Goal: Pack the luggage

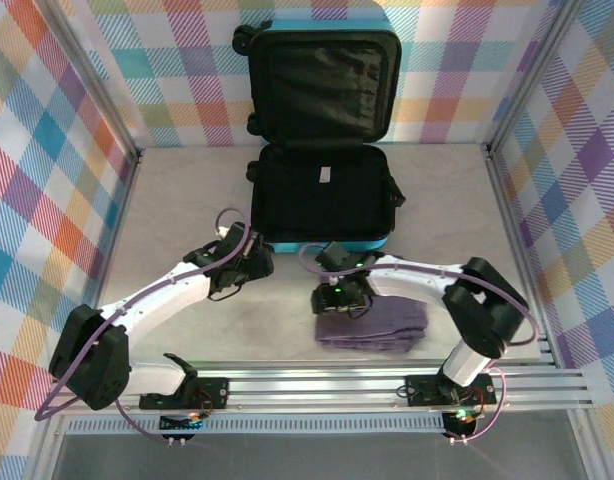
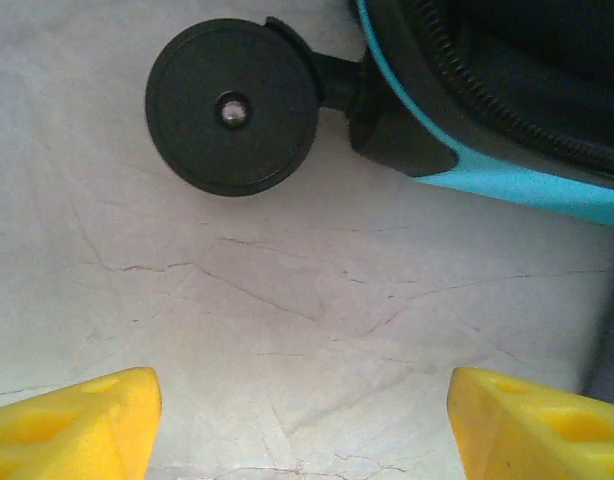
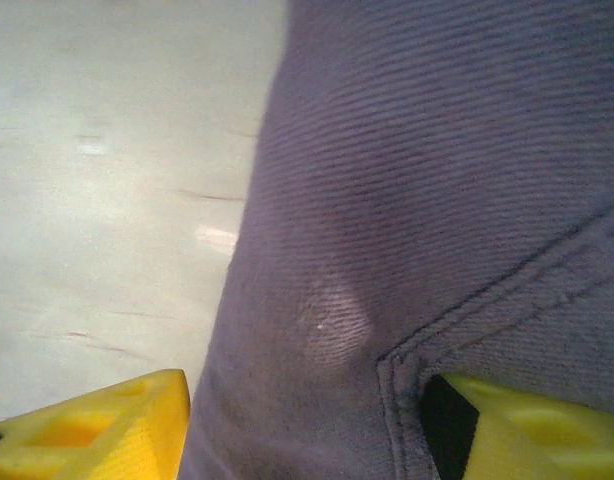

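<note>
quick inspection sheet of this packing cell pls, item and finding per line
surface: pale table with fine crack lines
job's things: turquoise suitcase lying open, black lining, nothing inside; folded purple-grey garment on the table in front of it
clutter: nothing seen
grippers: left gripper open over bare table beside a suitcase wheel; right gripper open over the garment
cables: purple cables looped along both arms
surroundings: checked walls, metal rail at near edge

Smooth plastic luggage (image 1: 322, 190), ribbed cloth garment (image 3: 437, 180), matt veined table (image 2: 287, 330)
</note>
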`<state>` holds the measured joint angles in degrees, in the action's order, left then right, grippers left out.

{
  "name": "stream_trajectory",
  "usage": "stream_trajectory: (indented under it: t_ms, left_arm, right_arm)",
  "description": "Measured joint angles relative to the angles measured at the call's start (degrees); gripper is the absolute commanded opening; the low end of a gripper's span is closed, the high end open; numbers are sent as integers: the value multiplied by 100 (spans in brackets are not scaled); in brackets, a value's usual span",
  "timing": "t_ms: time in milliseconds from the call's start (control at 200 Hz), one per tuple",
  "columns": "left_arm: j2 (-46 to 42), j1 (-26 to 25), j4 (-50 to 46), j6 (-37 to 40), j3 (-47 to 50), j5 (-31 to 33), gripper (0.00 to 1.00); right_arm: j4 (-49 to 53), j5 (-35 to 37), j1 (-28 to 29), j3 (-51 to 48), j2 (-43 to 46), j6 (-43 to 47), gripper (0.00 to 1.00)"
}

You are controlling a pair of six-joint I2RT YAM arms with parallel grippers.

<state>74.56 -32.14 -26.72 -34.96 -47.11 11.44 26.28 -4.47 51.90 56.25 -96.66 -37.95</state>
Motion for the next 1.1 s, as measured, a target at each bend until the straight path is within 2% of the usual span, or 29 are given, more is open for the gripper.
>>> stream_trajectory:
  t_ms: [235, 400, 515, 830, 1100]
  left_arm:
    - [127, 0, -313, -22, -7, 17, 77]
    - [227, 0, -315, -17, 17, -168, 77]
    - [238, 2, -254, 7, 105, -466, 76]
    - [249, -4, 164, 153, 428, -1379, 76]
    - [232, -120, 365, 249, 640, -1805, 75]
  right_arm:
    - [-879, -802, 573, 868, -881, -105, 64]
    - [-737, -778, 614, 874, -804, -13, 65]
    - [-428, -643, 544, 719, -407, 28, 66]
    - [446, -76, -96, 31, 1182, 87, 74]
    - [977, 107, -1016, -822, 1891, 68, 85]
